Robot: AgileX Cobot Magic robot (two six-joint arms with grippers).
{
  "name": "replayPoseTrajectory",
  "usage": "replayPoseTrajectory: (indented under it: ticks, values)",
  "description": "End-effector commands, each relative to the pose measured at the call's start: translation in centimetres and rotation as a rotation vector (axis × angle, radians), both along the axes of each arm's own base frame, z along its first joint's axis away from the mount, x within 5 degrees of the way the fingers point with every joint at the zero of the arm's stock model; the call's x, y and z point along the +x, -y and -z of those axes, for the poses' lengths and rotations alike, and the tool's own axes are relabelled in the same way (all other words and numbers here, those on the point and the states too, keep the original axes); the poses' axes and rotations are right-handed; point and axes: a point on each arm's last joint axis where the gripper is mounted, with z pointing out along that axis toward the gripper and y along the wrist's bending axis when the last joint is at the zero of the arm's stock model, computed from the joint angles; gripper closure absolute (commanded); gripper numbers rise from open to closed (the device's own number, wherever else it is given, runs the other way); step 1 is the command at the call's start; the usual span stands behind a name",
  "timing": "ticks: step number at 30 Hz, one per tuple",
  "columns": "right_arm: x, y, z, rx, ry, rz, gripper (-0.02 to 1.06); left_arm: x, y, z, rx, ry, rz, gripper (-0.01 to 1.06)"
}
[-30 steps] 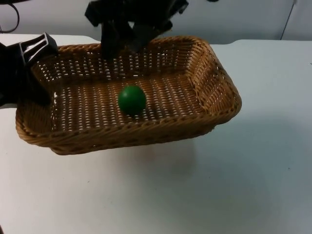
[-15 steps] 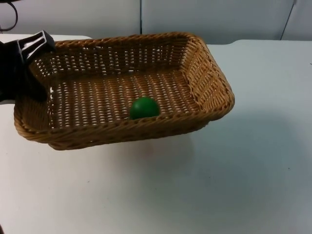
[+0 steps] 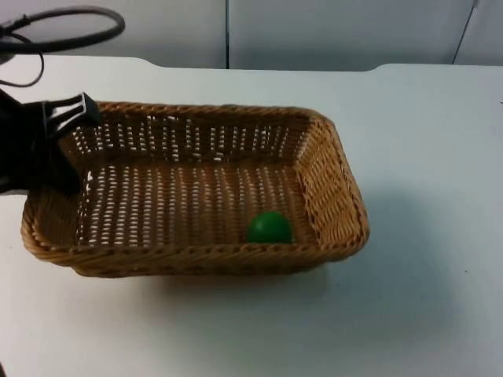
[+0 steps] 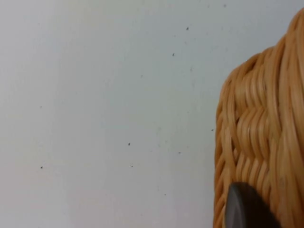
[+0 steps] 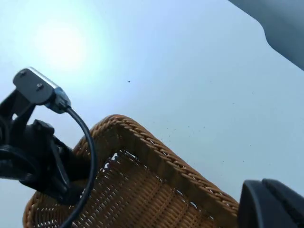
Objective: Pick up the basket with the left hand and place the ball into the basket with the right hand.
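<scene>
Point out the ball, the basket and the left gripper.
ball (image 3: 269, 228): top view, middle of the green ball, inside the basket near its front wall.
basket (image 3: 344, 196): top view, the woven right-hand rim.
left gripper (image 3: 47, 161): top view, at the basket's left rim, where the fingers meet the wicker.

Left gripper jaws hidden behind basket rim.

Basket: woven wicker, tan, ribbed rough weave w/ open gaps in walls, slight sheen on strands. Ball: smooth, matt green. Table: smooth matt white. Left gripper, at basket's end wall: matt black plastic.
</scene>
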Motion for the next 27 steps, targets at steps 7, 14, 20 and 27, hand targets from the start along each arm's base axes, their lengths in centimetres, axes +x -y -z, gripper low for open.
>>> replayPoseTrajectory:
  ticks: [7, 14, 20, 27]
  values:
    - [-0.1, 0.1, -0.3, 0.015, 0.000, -0.002, 1.04, 0.4, 0.1, 1.9, 0.012, -0.045, 0.027, 1.03]
    - [-0.1, 0.0, -0.3, 0.019, -0.002, -0.004, 1.04, 0.6, 0.1, 2.4, 0.011, -0.048, 0.023, 0.53]
    - [-0.1, 0.0, -0.3, 0.019, -0.002, -0.004, 1.04, 0.5, 0.0, 2.5, 0.042, -0.039, 0.052, 0.34]
    - [-0.1, 0.0, -0.3, 0.019, -0.002, -0.004, 1.04, 0.5, -0.4, 2.3, 0.094, -0.019, 0.100, 0.34]
